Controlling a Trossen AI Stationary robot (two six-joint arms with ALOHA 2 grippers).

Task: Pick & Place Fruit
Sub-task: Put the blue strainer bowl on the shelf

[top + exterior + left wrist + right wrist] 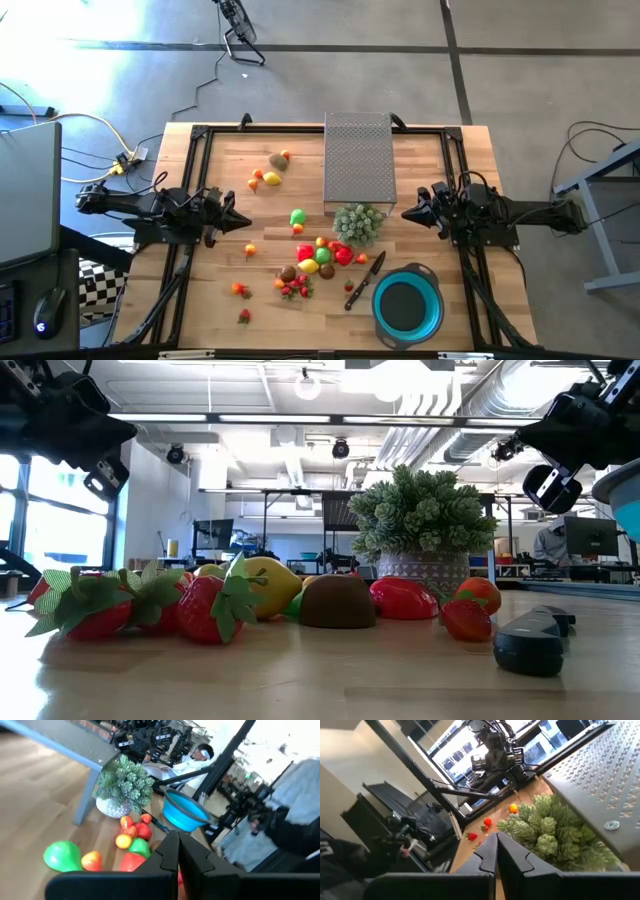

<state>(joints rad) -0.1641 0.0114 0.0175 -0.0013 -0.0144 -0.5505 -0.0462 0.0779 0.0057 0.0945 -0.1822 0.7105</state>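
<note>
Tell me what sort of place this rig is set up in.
Probably a robotics lab in an open industrial-style office: exposed ceiling ducts and strip lights overhead, desks with monitors behind the wooden table, and a bare concrete floor around it.

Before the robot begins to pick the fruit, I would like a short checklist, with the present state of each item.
1. Left end effector free of load: ok, fingers shut, nothing held, at the table's left side.
2. Right end effector free of load: ok, fingers shut, nothing held, at the right side beside the potted plant.
3. Blue bowl ready to receive: ok, upright and nothing in it.
4. Fruit reachable: ok, main cluster lies between the arms, others scattered toward the left.
5. Knife away from the bowl: not ok, it lies right beside the rim.
6. End effectors open for a grasp: not ok, both must open first.
</note>
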